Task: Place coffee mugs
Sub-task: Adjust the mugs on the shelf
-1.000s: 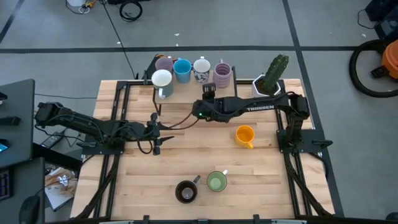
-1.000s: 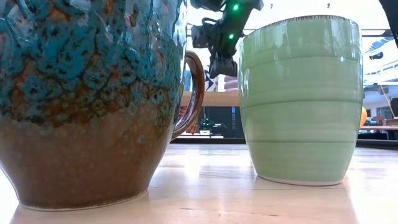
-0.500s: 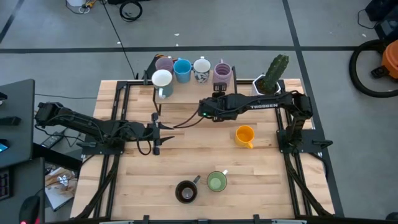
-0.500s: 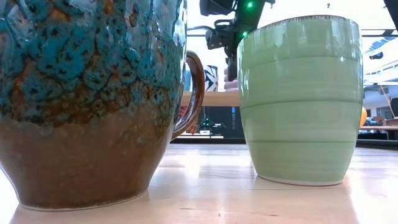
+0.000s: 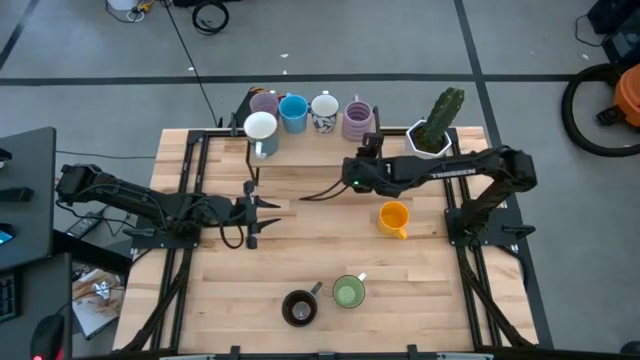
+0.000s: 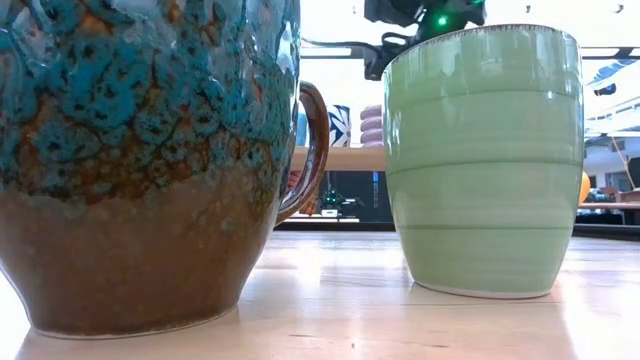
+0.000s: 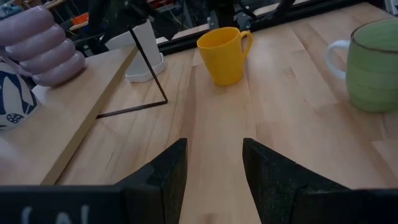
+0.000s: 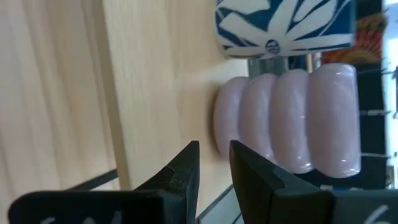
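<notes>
The desk [image 5: 300, 255] carries a raised shelf [image 5: 300, 150] along its far edge, on which five mugs are lined up; three mugs remain on the desk itself.

The right claw [image 5: 369, 146] is found just in front of the ribbed lilac mug [image 5: 357, 120] on the shelf, fingers nearly closed with a narrow gap and nothing held between them. A move round to the right side of that mug is judged to be the step in hand. It should be taken on round to the right, over the shelf, so that neither the lilac mug nor the white patterned mug [image 5: 323, 112] beside it is knocked.

The orange mug [image 5: 394, 218] stands nearest, below and behind the right claw; it is judged the likely next pick.

The left claw [image 5: 258, 213] is parked well away to the side, part open and empty.

The brown mug [image 5: 299, 308] and green mug [image 5: 348, 292] stand farthest off, side by side.
</notes>
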